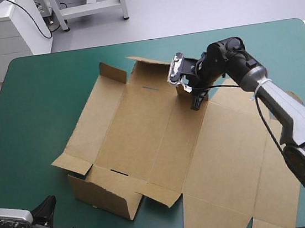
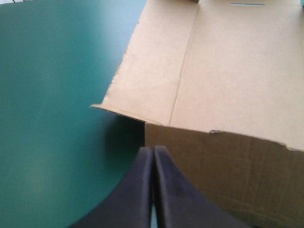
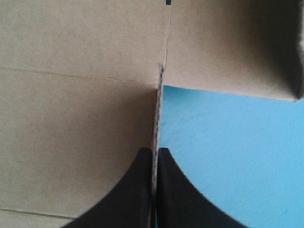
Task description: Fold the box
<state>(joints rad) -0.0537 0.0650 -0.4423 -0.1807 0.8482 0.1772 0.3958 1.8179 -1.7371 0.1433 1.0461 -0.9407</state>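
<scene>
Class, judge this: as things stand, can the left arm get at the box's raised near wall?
Probably yes. The left gripper, shut, points at the raised wall just ahead, with only bare teal-green cover between them. It must open first.

Bright, even overhead light (soft shadows beside the box).

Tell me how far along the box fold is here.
Early. Done: one wall of the box stands up at the near side. In hand: the right claw is shut on an edge at the box's far side. To do: most of the sheet lies flat, and the left claw is shut, holding nothing.
</scene>
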